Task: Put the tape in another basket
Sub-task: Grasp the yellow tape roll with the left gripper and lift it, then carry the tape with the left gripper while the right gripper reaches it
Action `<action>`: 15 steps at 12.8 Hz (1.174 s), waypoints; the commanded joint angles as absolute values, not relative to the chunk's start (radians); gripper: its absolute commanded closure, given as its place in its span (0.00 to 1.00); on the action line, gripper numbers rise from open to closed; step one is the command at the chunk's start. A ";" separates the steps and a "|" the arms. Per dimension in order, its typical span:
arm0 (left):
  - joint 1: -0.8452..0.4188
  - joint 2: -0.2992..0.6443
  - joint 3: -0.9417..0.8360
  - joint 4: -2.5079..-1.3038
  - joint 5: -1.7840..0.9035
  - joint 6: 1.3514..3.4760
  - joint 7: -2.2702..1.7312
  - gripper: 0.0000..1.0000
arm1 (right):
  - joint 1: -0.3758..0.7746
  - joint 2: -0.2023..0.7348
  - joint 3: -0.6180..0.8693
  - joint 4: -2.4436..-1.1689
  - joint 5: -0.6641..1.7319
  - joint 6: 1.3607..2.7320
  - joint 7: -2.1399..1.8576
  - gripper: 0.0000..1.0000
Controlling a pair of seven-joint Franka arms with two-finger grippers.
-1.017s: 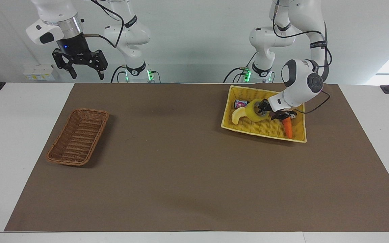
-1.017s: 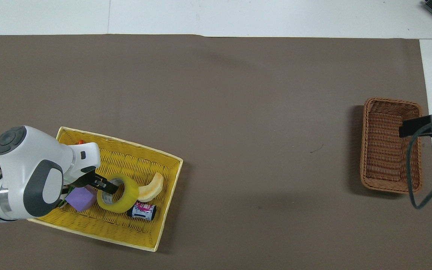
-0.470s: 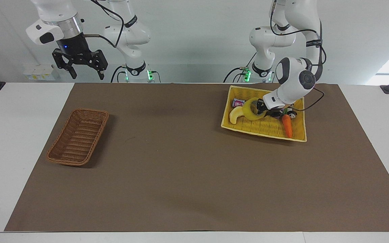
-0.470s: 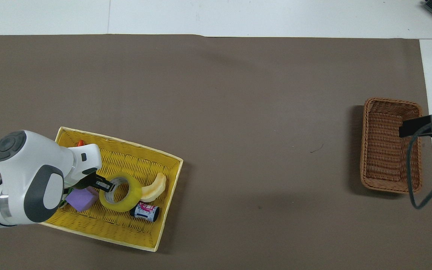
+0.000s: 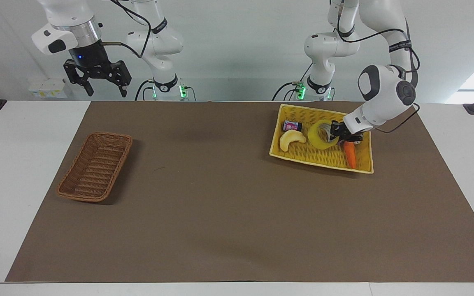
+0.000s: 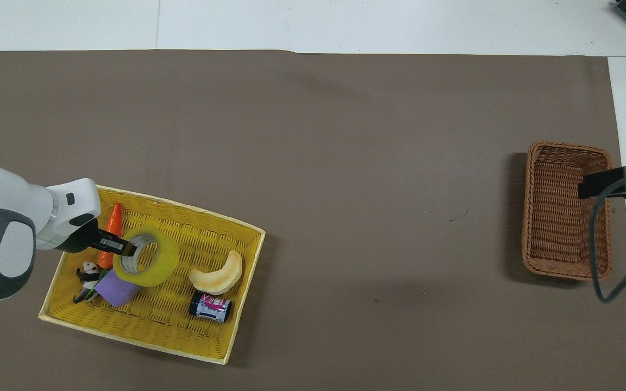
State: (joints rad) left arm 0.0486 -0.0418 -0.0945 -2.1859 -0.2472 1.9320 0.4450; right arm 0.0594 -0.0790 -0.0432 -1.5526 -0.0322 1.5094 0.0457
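Left gripper (image 5: pixel 335 130) clamped on rim of translucent yellow packing-tape roll (image 5: pixel 319 135), raised over yellow woven basket (image 5: pixel 318 161), frame right. Right gripper (image 5: pixel 97 78) open, waiting upper left. Risk: one-wall grip; roll may swing/slip en route to brown wicker basket (image 5: pixel 96 166).

White table (image 5: pixel 23 123), brown mat (image 5: pixel 220 205), pale wall (image 5: pixel 237 41)

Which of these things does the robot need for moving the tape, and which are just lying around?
For the job:
- tape, held by the left gripper
- brown basket, where it should go

Just lying about:
- yellow basket
- carrot
- banana toy
- small can
- purple block
- panda figure

The right gripper waits.
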 commanded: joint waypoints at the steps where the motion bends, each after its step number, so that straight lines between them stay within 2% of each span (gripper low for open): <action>1: 0.055 -0.041 -0.101 -2.120 -0.256 1.898 0.358 1.00 | 0.051 -0.087 -0.041 -1.552 -0.014 1.494 0.017 0.00; 5: 0.017 -0.040 -0.115 -2.043 -0.256 1.898 0.081 1.00 | 0.051 -0.087 -0.041 -1.552 -0.014 1.496 0.017 0.00; 15: -0.297 0.002 -0.115 -1.882 -0.267 1.902 -0.556 1.00 | 0.052 -0.090 -0.041 -1.554 -0.015 1.483 0.015 0.00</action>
State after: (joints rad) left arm -0.2459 -0.0248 -0.1314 -1.9389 -0.2559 1.9266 -0.4801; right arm 0.0594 -0.0791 -0.0432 -1.5526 -0.0322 1.5080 0.0457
